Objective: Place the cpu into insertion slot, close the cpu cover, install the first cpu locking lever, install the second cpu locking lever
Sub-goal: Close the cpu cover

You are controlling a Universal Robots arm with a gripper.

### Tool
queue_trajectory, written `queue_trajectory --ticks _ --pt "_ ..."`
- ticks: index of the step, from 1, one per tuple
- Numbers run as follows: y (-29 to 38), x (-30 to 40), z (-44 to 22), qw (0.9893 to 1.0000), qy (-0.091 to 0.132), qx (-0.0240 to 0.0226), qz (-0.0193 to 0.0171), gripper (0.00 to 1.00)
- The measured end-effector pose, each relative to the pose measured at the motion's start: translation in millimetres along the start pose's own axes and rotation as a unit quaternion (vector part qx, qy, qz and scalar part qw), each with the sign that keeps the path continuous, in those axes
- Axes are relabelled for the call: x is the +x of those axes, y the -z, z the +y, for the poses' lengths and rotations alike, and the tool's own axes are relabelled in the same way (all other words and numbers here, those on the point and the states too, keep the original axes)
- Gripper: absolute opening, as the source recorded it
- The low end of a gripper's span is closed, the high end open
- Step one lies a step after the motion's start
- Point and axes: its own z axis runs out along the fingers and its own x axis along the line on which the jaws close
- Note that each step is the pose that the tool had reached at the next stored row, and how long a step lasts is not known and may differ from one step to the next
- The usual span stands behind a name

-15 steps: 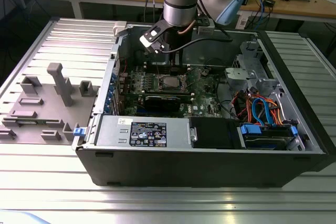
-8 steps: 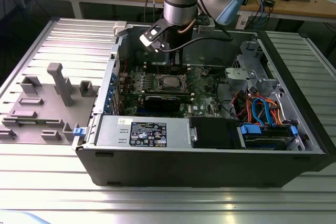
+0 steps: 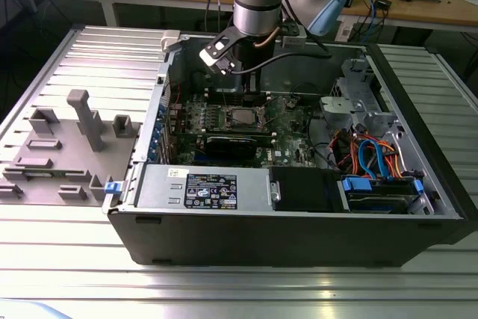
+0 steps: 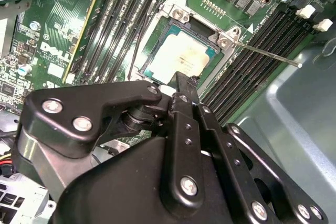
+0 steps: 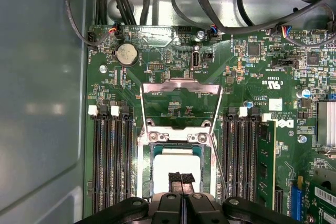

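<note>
The ribbed metal table (image 3: 224, 289) carried an open computer case (image 3: 299, 240) on its side. A grey fixture plate (image 3: 45, 162) lay just beside it, towards the exterior view's left.

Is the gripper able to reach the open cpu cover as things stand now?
Probably yes: the cpu cover lies swung open beside the cpu, and nothing stands between it and the gripper by the cpu.

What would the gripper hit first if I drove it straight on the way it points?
Most likely the cpu lying in the insertion slot: the gripper points at its metal top, and the cpu cover is open. The gap is hard to judge.
</note>
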Motion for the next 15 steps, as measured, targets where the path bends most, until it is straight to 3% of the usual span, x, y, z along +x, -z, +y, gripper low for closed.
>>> queue_trajectory --ticks 3,5,15 --pt "0.0 0.0 0.2 1.0 0.0 0.0 0.0 0.11" --pt "5.9 0.0 0.3 1.0 0.0 0.0 0.0 0.11" --pt "9.0 0.0 0.4 1.0 0.0 0.0 -0.0011 0.11"
